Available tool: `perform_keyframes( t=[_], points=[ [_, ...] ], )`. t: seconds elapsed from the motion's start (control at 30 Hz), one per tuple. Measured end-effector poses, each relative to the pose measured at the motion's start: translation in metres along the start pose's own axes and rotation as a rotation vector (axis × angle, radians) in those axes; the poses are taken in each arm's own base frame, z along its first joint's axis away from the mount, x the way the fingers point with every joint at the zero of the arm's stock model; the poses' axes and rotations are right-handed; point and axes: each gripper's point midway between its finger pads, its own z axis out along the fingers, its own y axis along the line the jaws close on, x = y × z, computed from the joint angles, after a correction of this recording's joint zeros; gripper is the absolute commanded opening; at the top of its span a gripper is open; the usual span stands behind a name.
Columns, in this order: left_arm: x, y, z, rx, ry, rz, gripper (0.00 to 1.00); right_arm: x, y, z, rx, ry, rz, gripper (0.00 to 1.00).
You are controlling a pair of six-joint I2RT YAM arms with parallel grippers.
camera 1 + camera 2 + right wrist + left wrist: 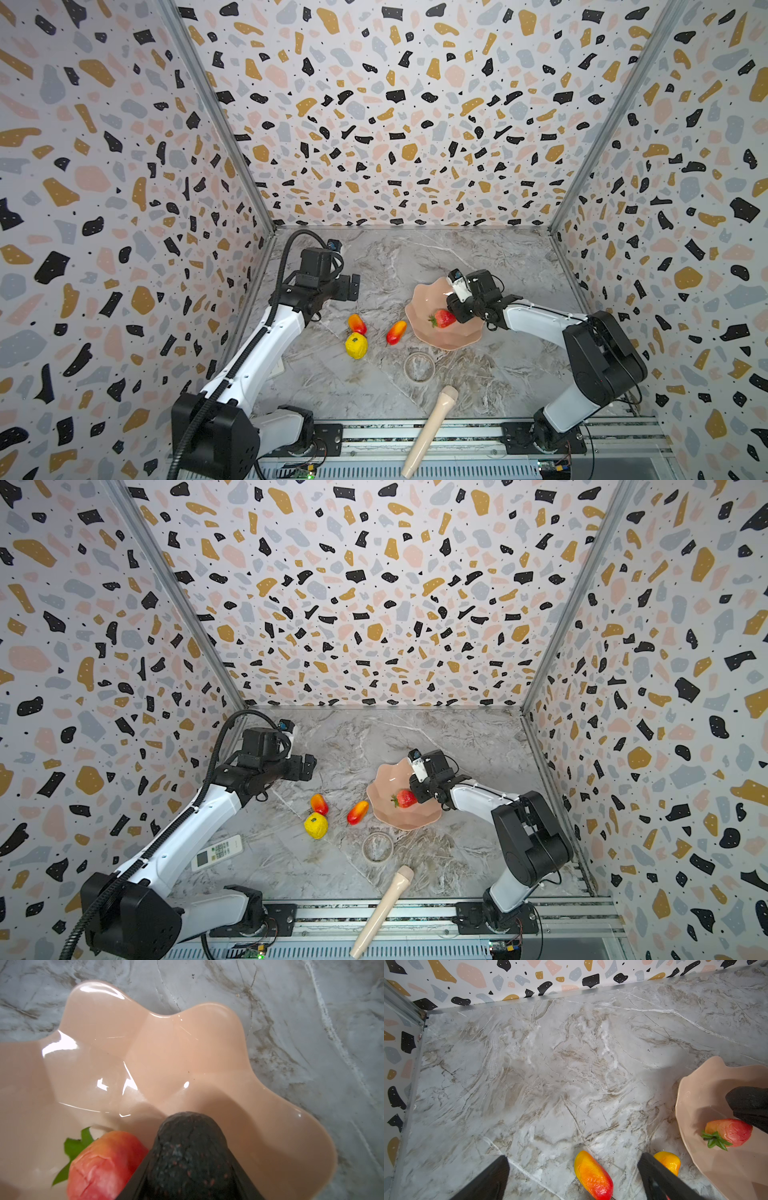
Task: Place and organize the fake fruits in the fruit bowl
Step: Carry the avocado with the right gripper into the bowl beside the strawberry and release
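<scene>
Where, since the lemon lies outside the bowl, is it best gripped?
Probably from above, across the middle of the lemon, jaws on its left and right in a top view: it is near-round, and a mango lies close behind it.

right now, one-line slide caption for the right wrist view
Right fingers hold the dark avocado over the pink fruit bowl, strawberry lying inside beside it.

The fruit bowl (424, 299) is peach-pink, strawberry (444, 318) red with green leaves, avocado (187, 1157) blackish, lemon (356, 345) yellow, mangoes (357, 323) red-orange-yellow, tabletop (374, 266) grey-veined marble
</scene>
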Motion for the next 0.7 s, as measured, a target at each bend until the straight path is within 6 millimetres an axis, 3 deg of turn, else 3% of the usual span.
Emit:
perform_keyframes(
  t=[0.4, 0.7],
  points=[
    [0.0, 0.0, 0.0, 0.001, 0.0, 0.001, 1.0, -0.001, 0.01, 0.005, -0.055, -0.019, 0.012, 0.2],
    [0.0, -0.001, -0.001, 0.002, -0.002, 0.002, 1.0, 0.007, 0.012, 0.012, -0.066, 0.006, 0.016, 0.26]
  ],
)
